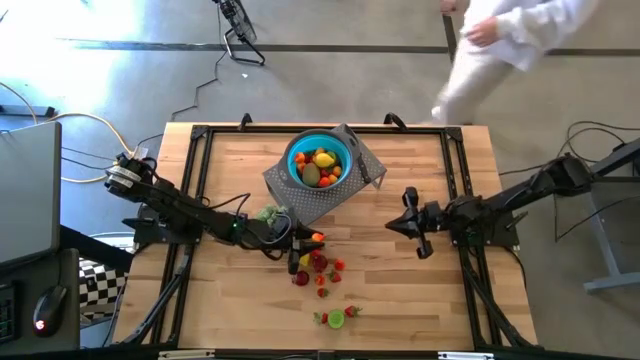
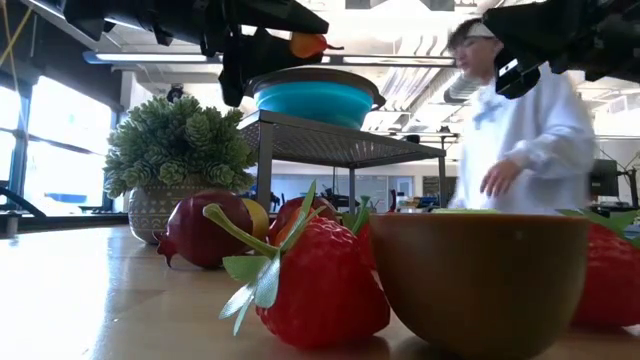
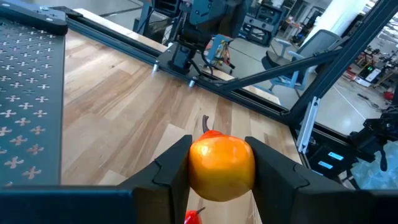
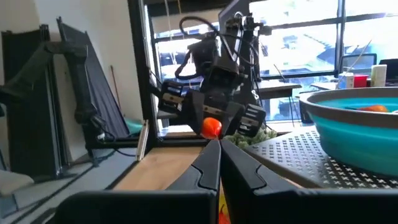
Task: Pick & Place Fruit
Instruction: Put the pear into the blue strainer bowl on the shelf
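Observation:
My left gripper (image 1: 313,238) hangs over the table's middle, shut on an orange-red fruit (image 3: 221,168), above a heap of red, yellow and green fruit pieces (image 1: 318,268). More pieces, a lime green one among them, lie by the near edge (image 1: 336,318). The blue bowl (image 1: 321,160) holds several fruits and stands on a grey perforated stand (image 1: 322,195). My right gripper (image 1: 408,226) hovers right of the middle, shut and touching nothing. The low view shows a strawberry (image 2: 318,290) and a brown half shell (image 2: 480,275) close up. My left gripper pinches the orange-red fruit across its middle (image 3: 194,167), one finger (image 3: 174,171) on each side. The fruit is lifted clear of the table, with a thin dark stem (image 3: 206,122) pointing away past the fingertips.
A small potted green plant (image 1: 272,214) stands beside the left arm, near the stand's corner. A black frame rail (image 1: 320,130) rings the tabletop. A person in white (image 1: 505,45) moves beyond the far edge. Bare wood lies left and right of the fruit heap.

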You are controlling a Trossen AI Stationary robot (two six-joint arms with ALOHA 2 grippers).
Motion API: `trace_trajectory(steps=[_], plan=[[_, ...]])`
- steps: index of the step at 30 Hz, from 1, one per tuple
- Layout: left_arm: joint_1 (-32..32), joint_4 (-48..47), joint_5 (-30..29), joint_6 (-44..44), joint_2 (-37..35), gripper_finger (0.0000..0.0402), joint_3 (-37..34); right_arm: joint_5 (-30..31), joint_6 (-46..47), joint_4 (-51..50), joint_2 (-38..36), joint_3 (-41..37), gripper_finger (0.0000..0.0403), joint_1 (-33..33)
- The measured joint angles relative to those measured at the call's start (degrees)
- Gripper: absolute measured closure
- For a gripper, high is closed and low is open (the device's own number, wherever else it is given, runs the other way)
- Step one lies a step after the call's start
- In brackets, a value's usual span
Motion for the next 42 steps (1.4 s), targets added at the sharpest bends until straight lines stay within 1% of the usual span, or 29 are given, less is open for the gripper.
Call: trace_trajectory(steps=[4,9,14,19,21,24,28,31,34,36,38,42], plan=[[0.0,0.0,0.0,-0.1,0.0,0.0268,0.0,-0.1,-1.9,-0.1,5.0,4.0,0.04,0.7],[0.0,0.0,0.0,-0.9,0.0,0.0268,0.0,-0.2,-7.0,-3.8,12.8,11.3,0.04,1.8],[0.0,2.0,0.0,-0.9,0.0,0.0268,0.0,-0.3,-9.9,-4.6,20.2,17.0,0.04,2.0],[0.0,2.3,0.0,-0.9,0.0,0.0268,0.0,2.0,-10.8,-4.5,26.0,21.1,0.04,2.0],[0.0,2.4,0.5,-0.9,0.0,0.0268,0.0,2.0,-11.6,-4.5,27.9,22.3,0.0394,2.0],[0.0,2.4,1.6,-1.0,0.0,0.0268,0.0,2.0,-13.6,-4.5,30.2,23.9,0.0363,2.0],[0.0,2.4,1.6,-1.0,0.0,0.0268,0.0,2.0,-14.5,-4.5,33.0,25.8,0.0289,2.0],[0.0,2.4,1.6,-1.0,0.0,0.0268,0.0,4.3,-16.3,-4.4,35.1,27.3,0.0231,2.0],[0.0,2.4,1.6,-1.0,0.0,0.0268,0.0,5.7,-17.7,-4.5,37.2,28.8,0.0192,2.0],[0.0,2.4,1.7,-1.0,0.0,0.0268,0.0,6.0,-18.3,-4.2,38.5,29.9,0.018,1.9],[0.0,2.4,1.7,-1.0,0.0,0.0268,0.0,6.0,-18.4,-3.7,39.8,30.8,0.0178,1.9],[0.0,2.4,1.7,-1.0,0.0,0.0268,0.0,6.0,-18.6,-3.6,40.8,32.0,0.0192,1.8]])
